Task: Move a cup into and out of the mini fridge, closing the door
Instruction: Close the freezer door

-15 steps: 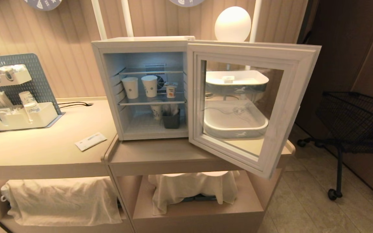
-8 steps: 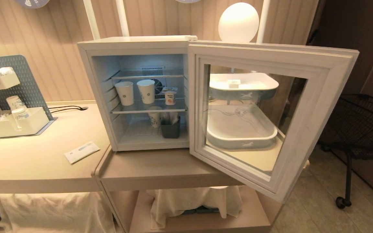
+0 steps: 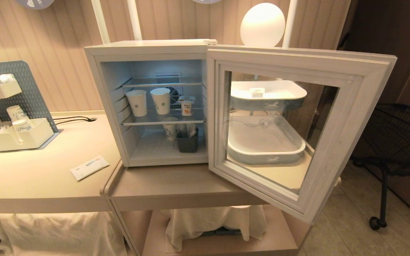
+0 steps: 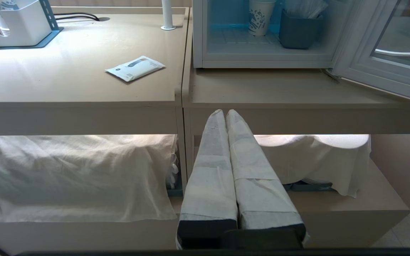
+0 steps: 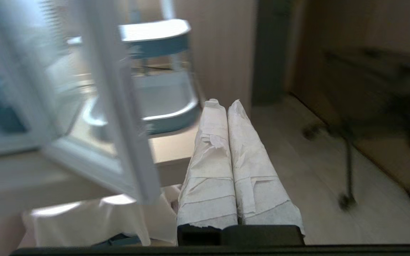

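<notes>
Your door (image 3: 294, 128) stands wide open, cup (image 3: 187, 106) sits on the mini fridge (image 3: 109, 92) middle shelf, both hands pressed together, empty; take-out and closing remain.

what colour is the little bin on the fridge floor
Dark grey bin, clearest in the left wrist view, beside a patterned paper cup.

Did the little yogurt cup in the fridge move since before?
No. The cup sits at the same spot on the glass shelf, right of the two paper cups. Only the camera moved closer.
</notes>
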### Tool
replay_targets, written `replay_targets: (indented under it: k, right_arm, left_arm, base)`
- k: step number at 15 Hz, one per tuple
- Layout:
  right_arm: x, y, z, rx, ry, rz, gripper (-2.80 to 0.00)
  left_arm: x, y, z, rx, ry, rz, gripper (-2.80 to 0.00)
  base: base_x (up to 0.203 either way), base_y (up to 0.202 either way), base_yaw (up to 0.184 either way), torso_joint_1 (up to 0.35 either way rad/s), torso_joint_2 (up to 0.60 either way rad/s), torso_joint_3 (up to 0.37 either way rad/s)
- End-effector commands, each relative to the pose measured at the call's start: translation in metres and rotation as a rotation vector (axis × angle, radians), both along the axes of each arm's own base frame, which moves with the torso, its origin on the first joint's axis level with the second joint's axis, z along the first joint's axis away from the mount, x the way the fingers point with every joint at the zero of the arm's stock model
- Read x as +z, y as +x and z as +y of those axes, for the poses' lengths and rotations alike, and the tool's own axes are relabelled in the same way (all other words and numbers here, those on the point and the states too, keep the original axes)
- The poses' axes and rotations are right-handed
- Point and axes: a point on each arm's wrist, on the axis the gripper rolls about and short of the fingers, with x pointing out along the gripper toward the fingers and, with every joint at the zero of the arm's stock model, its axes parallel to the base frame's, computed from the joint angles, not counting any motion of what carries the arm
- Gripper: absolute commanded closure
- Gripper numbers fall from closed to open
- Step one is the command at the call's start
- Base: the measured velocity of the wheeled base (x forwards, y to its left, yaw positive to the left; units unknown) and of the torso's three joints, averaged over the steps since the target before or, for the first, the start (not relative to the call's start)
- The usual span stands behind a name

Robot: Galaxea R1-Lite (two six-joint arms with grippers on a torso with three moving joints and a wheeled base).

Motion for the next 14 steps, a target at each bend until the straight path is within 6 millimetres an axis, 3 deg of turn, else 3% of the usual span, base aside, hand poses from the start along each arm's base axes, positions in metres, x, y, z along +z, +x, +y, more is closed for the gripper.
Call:
replay_targets:
  k: [1,5,8,11,14]
  right_arm:
    - [0.027,0.059,0.000,-0.120,0.074,0.223,0.00]
    - [0.020,0.151,-0.002,-0.245,0.263,0.457,0.00]
    - [0.003,0.222,-0.046,-0.203,0.445,0.493,0.00]
    - [-0.025,0.273,-0.085,0.137,0.603,0.504,0.00]
    - [-0.037,0.292,-0.099,0.590,0.682,0.481,0.00]
  left_arm:
    - [0.000,0.000,0.000,0.001,-0.001,0.001,0.00]
    - [0.000,0.000,0.000,0.001,-0.001,-0.001,0.00]
    - [0.000,0.000,0.000,0.001,-0.001,-0.001,0.00]
    - [0.000,0.000,0.000,0.001,-0.002,-0.001,0.00]
    - [0.000,0.000,0.000,0.001,-0.004,-0.001,0.00]
  base:
    - [0.000,0.000,0.000,0.000,0.00,0.000]
    - [0.000,0.000,0.000,0.000,0.00,0.000]
    - [0.000,0.000,0.000,0.000,0.00,0.000]
    - [0.000,0.000,0.000,0.000,0.00,0.000]
    - [0.000,0.000,0.000,0.000,0.00,0.000]
